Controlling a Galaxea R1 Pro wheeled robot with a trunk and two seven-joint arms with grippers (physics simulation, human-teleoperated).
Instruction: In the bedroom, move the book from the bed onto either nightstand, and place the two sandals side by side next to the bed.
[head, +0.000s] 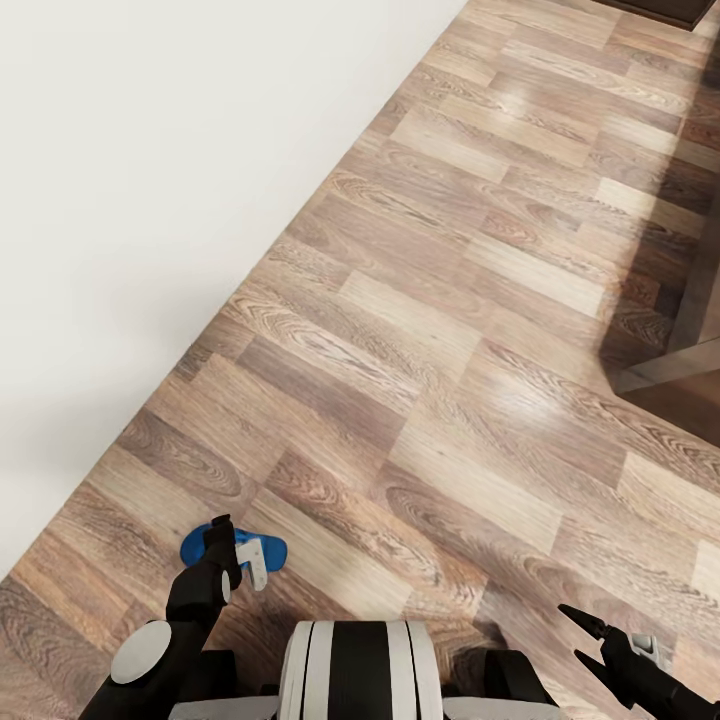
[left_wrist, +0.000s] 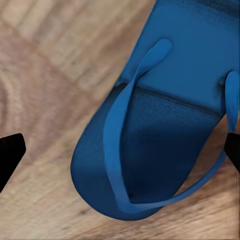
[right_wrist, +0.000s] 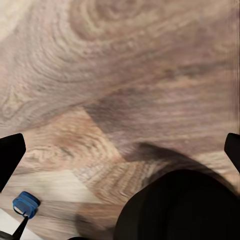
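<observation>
While the left pincer (head: 232, 560) hangs low over a blue sandal (head: 262, 551) at about seven o'clock in the head view, the pickup of that flip-flop appears to be the step in hand. In the left wrist view the sandal (left_wrist: 155, 130) lies flat on the planks between the two dark fingertips (left_wrist: 10, 152), which stand wide apart at either edge and touch nothing; the pincer is open and holds nothing. The blue strap (left_wrist: 117, 135) arches clear of the sole. The next move, as judged here, calls for a short descent and a close across the sole or the strap, with care that the thin flat shoe does not slide away on the smooth floor.

At five o'clock in the head view the right pincer (head: 590, 640) is raised off the floor, its fingers spread and empty. Its wrist view looks down on bare planks, the robot's dark base (right_wrist: 180, 210) and, well off to one side, a small patch of the sandal (right_wrist: 26, 204).

Beyond the arms, the wood-plank floor (head: 430, 330) runs in pale brown bands from six o'clock toward one o'clock. A plain white surface (head: 150, 200) covers the view from nine to eleven o'clock; whether it is wall or mattress cannot be told. Dark wooden furniture (head: 690, 340) edges the floor at three o'clock, and another dark piece (head: 670, 10) sits at one o'clock.
</observation>
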